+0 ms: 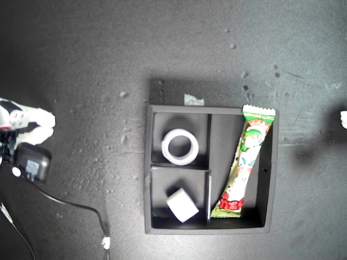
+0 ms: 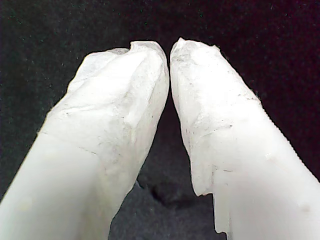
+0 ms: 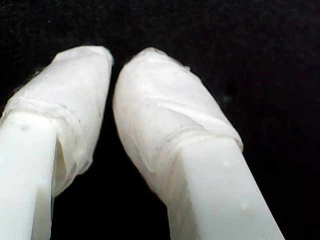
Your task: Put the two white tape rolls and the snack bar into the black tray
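The black tray (image 1: 147,162) lies right of centre in the exterior view. One white tape roll (image 1: 167,147) lies flat in its upper small compartment. The other white tape roll (image 1: 182,205) rests tilted in the lower small compartment. The snack bar (image 1: 245,160) lies slanted along the long compartment, its top end resting on the tray's rim. My first gripper (image 2: 169,50) is shut, its white padded fingertips nearly touching over bare black surface. My second gripper (image 3: 114,60) is shut too, with nothing between its fingers.
In the exterior view a white arm part (image 1: 24,120) shows at the left edge, beside a black power adapter (image 1: 32,162) with its cable (image 1: 70,206). Another white part (image 1: 344,119) peeks in at the right edge. A tape scrap (image 1: 193,100) lies above the tray.
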Robot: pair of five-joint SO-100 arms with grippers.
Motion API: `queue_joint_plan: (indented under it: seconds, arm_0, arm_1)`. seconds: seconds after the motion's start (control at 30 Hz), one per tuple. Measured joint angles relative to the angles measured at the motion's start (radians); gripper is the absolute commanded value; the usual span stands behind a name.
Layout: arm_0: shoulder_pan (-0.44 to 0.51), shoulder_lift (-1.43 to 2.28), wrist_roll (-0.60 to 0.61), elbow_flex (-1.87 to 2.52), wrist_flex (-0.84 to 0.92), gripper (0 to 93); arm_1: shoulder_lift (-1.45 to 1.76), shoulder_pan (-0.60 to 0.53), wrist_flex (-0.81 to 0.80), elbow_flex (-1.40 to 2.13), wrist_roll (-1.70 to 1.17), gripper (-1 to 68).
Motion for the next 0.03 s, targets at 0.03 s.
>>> queue_joint_plan:
  seconds: [0.03]
  arm_0:
    - [0.000, 0.000, 0.000, 0.000, 0.000, 0.2]
  arm_1:
    - [0.000, 0.000, 0.000, 0.000, 0.000, 0.0]
